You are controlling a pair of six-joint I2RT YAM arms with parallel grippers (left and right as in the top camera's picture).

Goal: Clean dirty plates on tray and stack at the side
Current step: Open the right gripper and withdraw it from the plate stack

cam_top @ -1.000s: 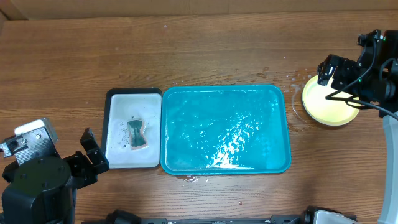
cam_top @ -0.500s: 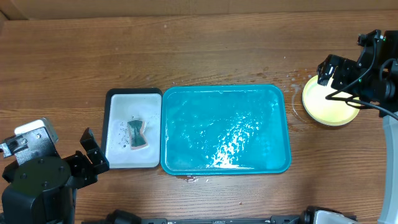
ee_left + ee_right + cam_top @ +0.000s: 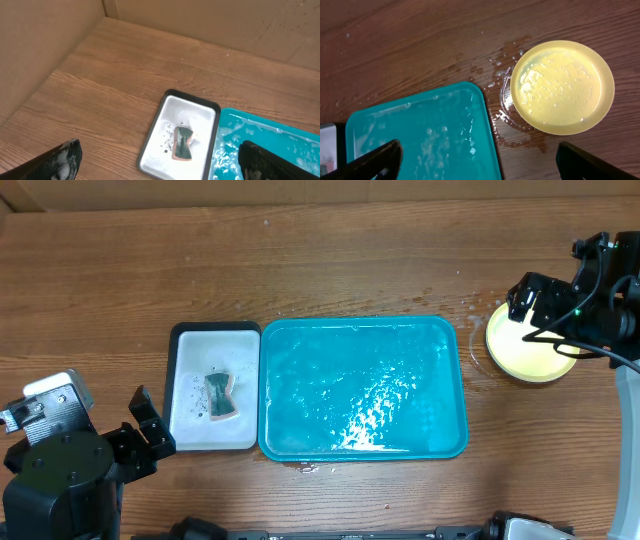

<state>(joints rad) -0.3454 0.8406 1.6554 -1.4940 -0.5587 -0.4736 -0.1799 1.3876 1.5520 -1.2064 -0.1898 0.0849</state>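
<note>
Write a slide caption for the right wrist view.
Wet yellow-rimmed round plate on the wooden table, beside the wet teal rectangular plastic tray; right gripper open above.

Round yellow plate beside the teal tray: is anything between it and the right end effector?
Nothing visible blocks it: the open right end effector hangs above the round yellow-green plastic plate.

No text, label, brand, number or sign can be read anywhere; the tray [image 3: 330, 380], the plate [image 3: 525, 355] at the right, the white tray [image 3: 215, 345] at the left, the sponge [image 3: 221, 396] and the table [image 3: 300, 260] show only plain surfaces.
</note>
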